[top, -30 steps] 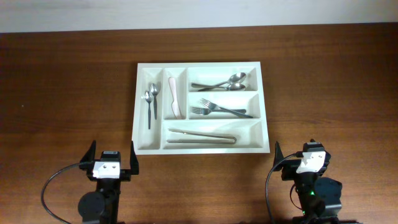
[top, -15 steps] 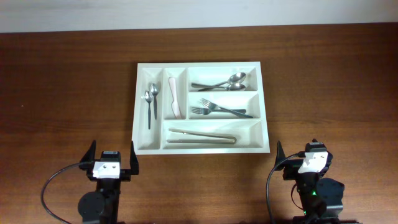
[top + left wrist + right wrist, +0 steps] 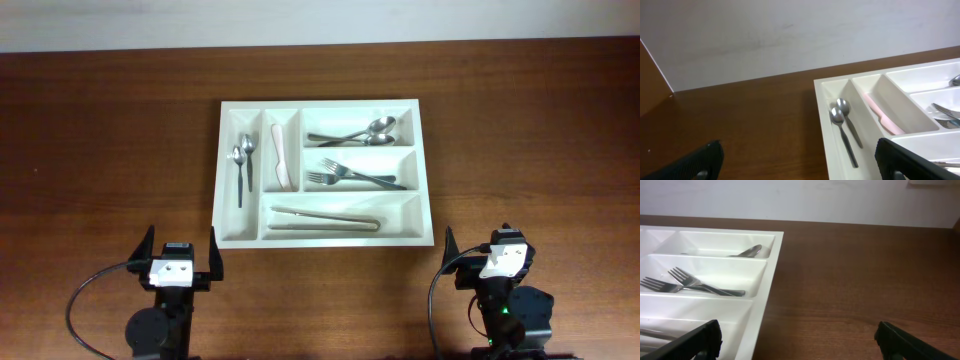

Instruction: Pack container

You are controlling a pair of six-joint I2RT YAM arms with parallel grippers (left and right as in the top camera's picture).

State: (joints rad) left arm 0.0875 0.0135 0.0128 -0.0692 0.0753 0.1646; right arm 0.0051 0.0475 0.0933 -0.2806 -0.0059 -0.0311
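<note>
1. The white cutlery tray (image 3: 323,103) sits flat mid-tabletop (image 3: 110,130), close to both arms. We see no loose cutlery outside it.
2. Contents:
   - two small spoons (image 3: 241,160) in the far-left slot
   - a pink piece (image 3: 281,160) in the narrow slot beside them
   - two larger spoons (image 3: 365,133) top right
   - two forks (image 3: 350,176) in the middle right
   - a long pale utensil (image 3: 325,217) in the bottom slot; we cannot tell what kind
3. The left claw (image 3: 180,245) is parked at the near edge, fingers spread wide, gripping nothing.
4. The right claw (image 3: 797,330) is also at the near edge. The wrist view shows its fingers far apart at the frame corners, with nothing between them.
5. We judge the packing done or nearly so, since every slot has something in it.
6. Handling the tray:
   - It looks like rigid moulded plastic, light on its own but heavier with the metal inside.
   - The walls are thin and glossy, so probably slick.
   - We would pinch the outer rim on opposite sides and keep it level, or the pieces slide and rattle between slots.
7. Handling the cutlery:
   - The pieces are stiff, smooth metal that lies flat on the slot floor, so they are hard to get under.
   - We would pinch across a handle near its middle for balance, not at the bowl or tines.
   - The paired pieces overlap, so one may drag its neighbour.
</note>
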